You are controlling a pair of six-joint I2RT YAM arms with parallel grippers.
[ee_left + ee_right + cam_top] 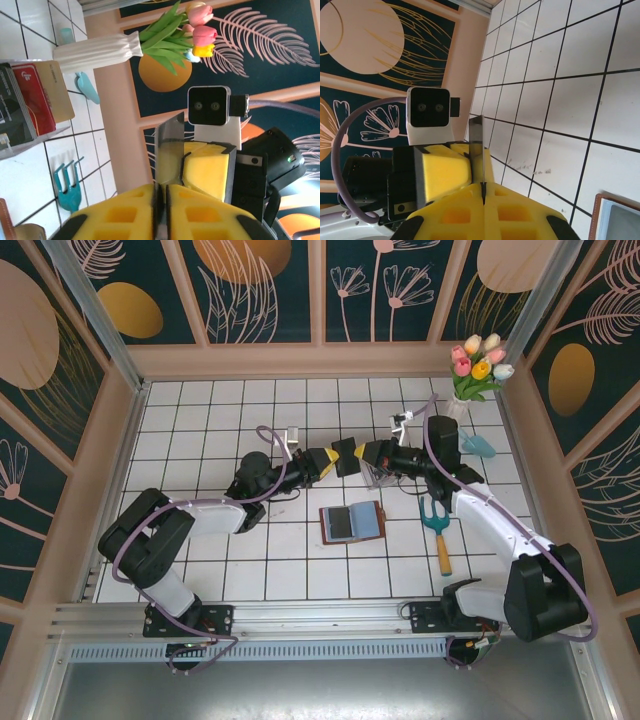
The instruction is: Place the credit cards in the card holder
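Card between left gripper and right gripper fingers

I'm working over a white tiled table. The brown card holder lies open near the middle. Just right of it, a teal hand fork lies with its wooden handle pointing near. A clear tray sits farther back, and a white vase stands at the far right, with a teal trowel beside it.
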